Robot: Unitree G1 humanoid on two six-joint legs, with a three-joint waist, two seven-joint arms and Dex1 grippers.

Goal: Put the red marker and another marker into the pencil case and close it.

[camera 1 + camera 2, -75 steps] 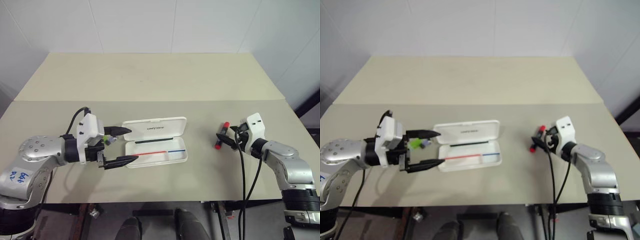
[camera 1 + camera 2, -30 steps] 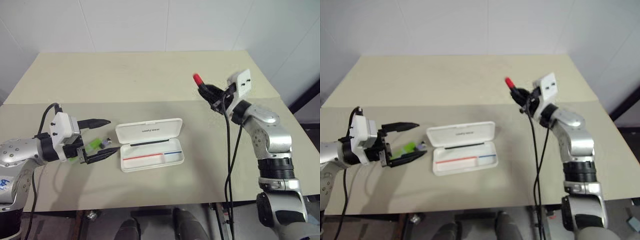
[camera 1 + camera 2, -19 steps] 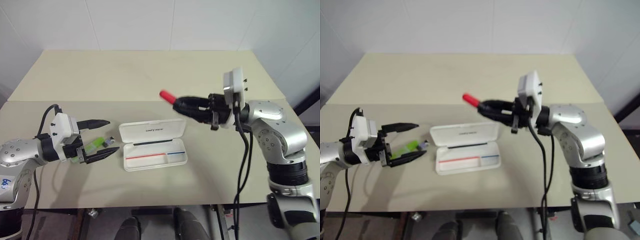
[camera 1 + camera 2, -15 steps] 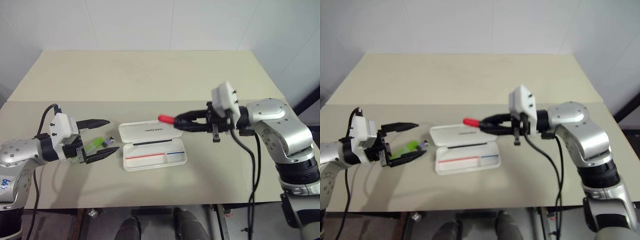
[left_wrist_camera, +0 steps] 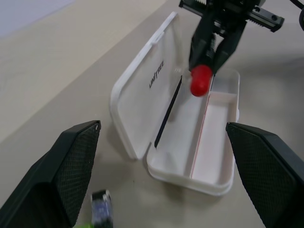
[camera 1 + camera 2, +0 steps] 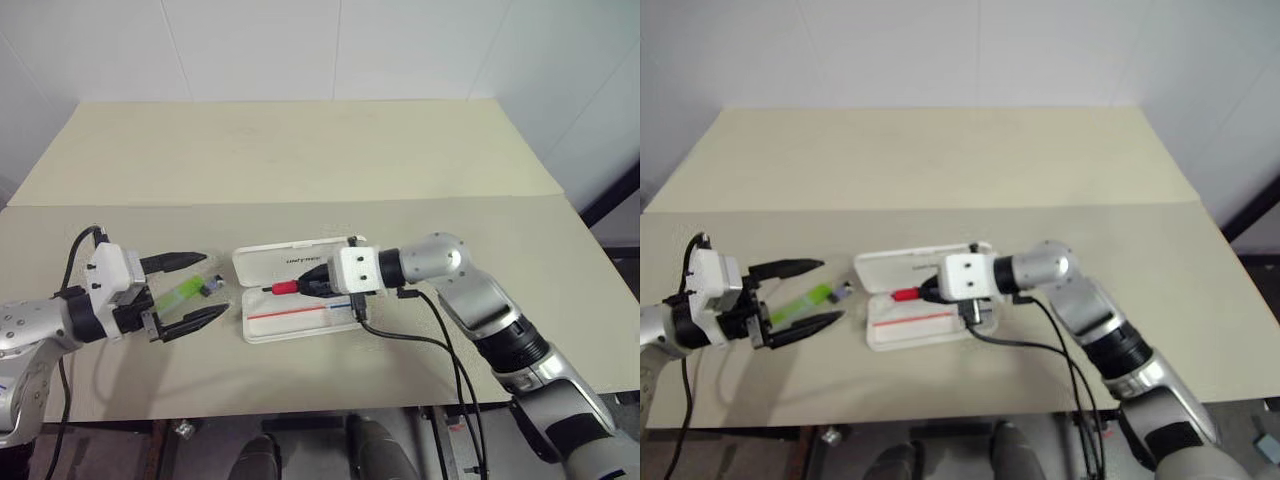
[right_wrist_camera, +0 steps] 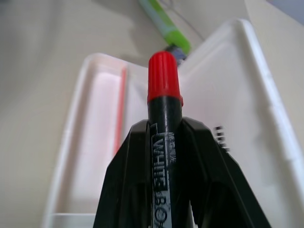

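- Left eye view: right gripper point(image 6: 312, 285) is clenched on the red marker point(image 6: 286, 288), which is held over the open pencil case point(image 6: 300, 320), cap pointing toward the left arm.
- Lower the marker until it lies flat along the tray, parallel to the stripes, before releasing.
- Left gripper point(image 6: 190, 290) stands spread wide around the green marker point(image 6: 185, 292) on the table point(image 6: 300, 150), grasping nothing.
- Keep the barrel clear of the raised lid.

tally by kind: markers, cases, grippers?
Markers: 2, the red marker in the right gripper and the green marker on the table
Pencil cases: 1, the pencil case, open
Grippers: 2, the right one and the left gripper
Total: 5
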